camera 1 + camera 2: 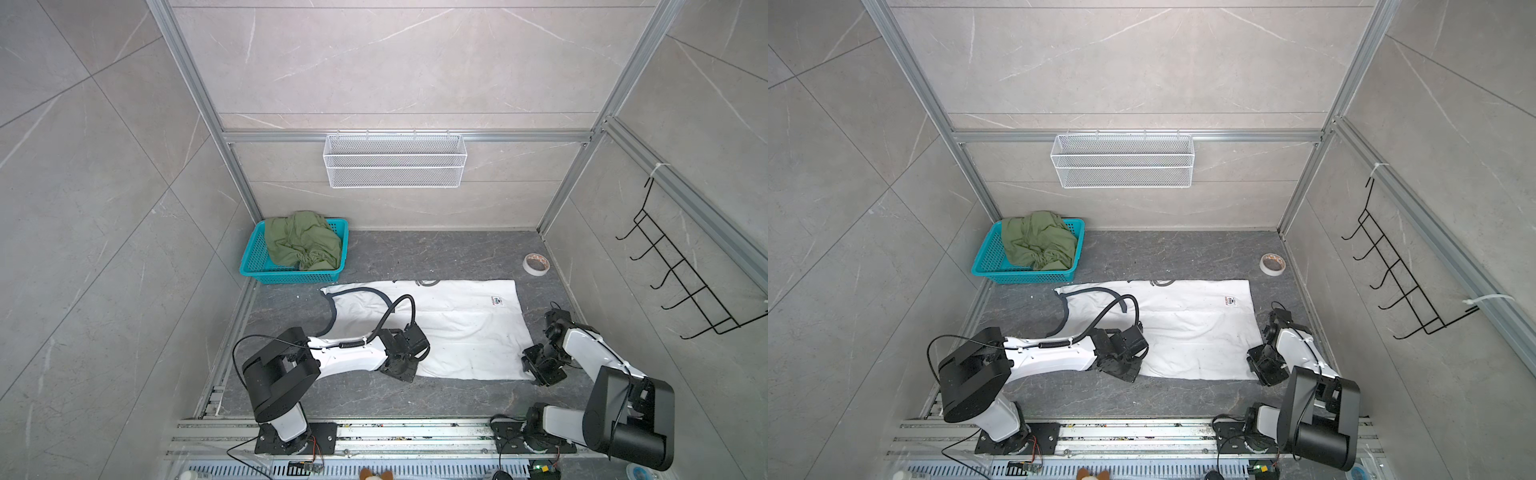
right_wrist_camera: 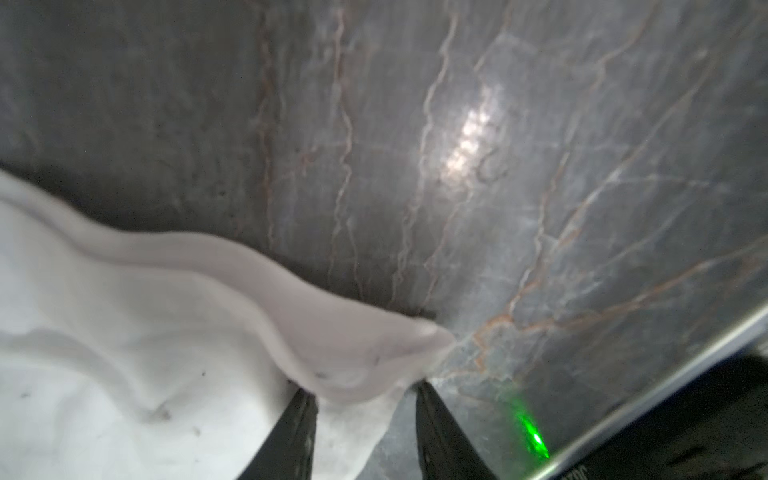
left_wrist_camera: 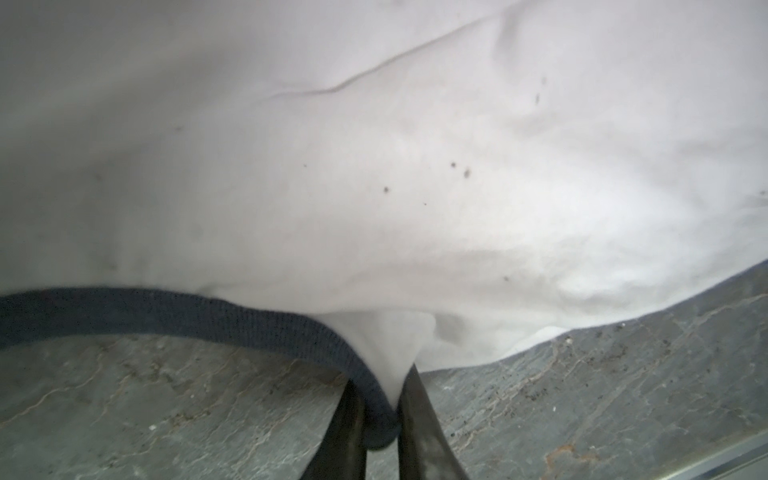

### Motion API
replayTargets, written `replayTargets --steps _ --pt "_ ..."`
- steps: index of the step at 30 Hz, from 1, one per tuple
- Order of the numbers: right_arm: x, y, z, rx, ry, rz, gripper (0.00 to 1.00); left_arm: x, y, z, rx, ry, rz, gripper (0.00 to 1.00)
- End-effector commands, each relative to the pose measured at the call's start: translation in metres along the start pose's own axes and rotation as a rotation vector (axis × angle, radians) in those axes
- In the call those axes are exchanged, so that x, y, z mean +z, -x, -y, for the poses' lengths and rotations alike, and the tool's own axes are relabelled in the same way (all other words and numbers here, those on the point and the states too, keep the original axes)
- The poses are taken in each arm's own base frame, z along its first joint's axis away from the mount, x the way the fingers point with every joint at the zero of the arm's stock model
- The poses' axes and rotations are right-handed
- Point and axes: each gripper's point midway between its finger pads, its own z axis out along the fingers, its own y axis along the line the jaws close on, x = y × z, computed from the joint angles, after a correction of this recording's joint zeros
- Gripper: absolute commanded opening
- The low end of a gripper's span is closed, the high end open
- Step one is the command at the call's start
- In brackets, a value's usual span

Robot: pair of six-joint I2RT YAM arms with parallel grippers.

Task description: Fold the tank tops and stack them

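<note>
Two tank tops are on the counter [image 1: 415, 253], and neither is folded yet. The white tank top [image 1: 457, 328] lies spread flat across the middle, hem toward the right edge and straps toward the left edge. The left jaws are closed tight on its dark trim [image 3: 208, 311] at the foot of the armhole, on the side nearest the front edge, with white cloth drawn into the pinch. The right jaws stand apart around the hem corner [image 2: 374, 345] nearest the counter's front right corner. That corner lies curled between them, not clamped.

With both jaws at the ends of one long side, the likely aim is to carry that side over toward the back edge for a lengthwise fold. The right jaws would have to close first, or the hem end will lag and skew the crease.

The olive tank top [image 1: 301, 241] sits bunched in the teal basket [image 1: 251, 257] at the back left corner, out of the way of this fold.
</note>
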Motion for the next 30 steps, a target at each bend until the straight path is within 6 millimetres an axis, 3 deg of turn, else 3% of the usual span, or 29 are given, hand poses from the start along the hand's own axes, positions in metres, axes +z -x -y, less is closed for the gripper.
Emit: replayTargets --steps 1,8,13,17,23,30 --pt "0.006 0.006 -0.003 0.003 -0.005 0.026 0.39 -0.013 0.006 -0.002 -0.019 -0.006 0.046 0.16" --pt "0.005 0.009 0.0 -0.009 -0.019 0.044 0.2 -0.023 0.013 -0.004 -0.024 -0.004 0.092 0.13" --pt "-0.012 0.02 0.0 -0.029 -0.014 0.12 0.05 -0.031 0.019 -0.003 -0.022 -0.01 0.126 0.11" --pt "-0.027 0.028 -0.008 -0.049 0.019 0.162 0.0 -0.035 0.024 -0.004 -0.026 -0.005 0.146 0.09" --pt "-0.044 0.04 -0.033 -0.103 0.077 0.184 0.0 -0.053 0.047 -0.005 -0.05 -0.013 0.238 0.07" --pt "-0.064 0.054 -0.088 -0.205 0.139 0.225 0.0 -0.061 0.09 -0.02 -0.12 -0.038 0.292 0.04"
